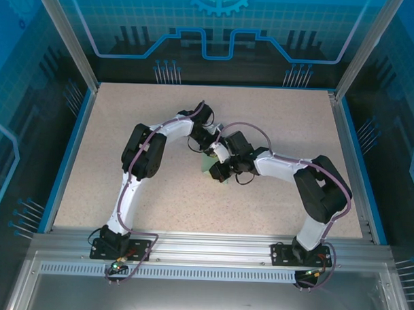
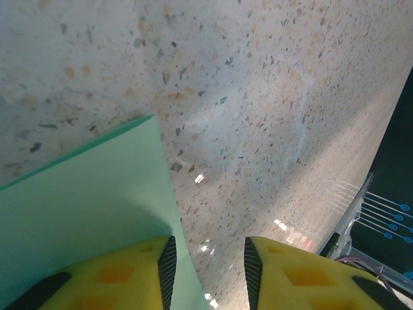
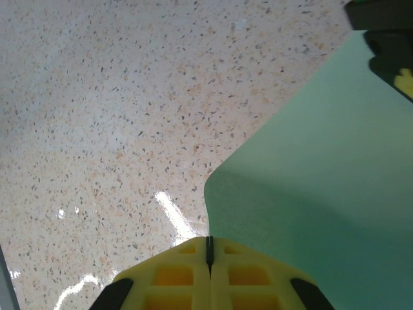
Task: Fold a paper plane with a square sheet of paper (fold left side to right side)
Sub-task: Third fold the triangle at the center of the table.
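Note:
The square sheet of paper (image 1: 207,167) is pale mint green and lies mid-table, mostly covered by both wrists. In the left wrist view the sheet (image 2: 84,206) runs under my left finger, with its right edge crossing the gap between the fingers. My left gripper (image 2: 210,252) is open, its jaws holding nothing. In the right wrist view the sheet (image 3: 322,168) curls up from the table, and its near edge runs into the seam of my right gripper (image 3: 208,240), which is shut on it. From above, the left gripper (image 1: 207,147) and right gripper (image 1: 217,170) sit close together.
The speckled beige tabletop (image 1: 276,130) spreads wide on all sides, framed by a blue rim (image 1: 71,150) and metal posts. The left gripper's dark and yellow tip (image 3: 390,39) shows over the sheet's far corner in the right wrist view.

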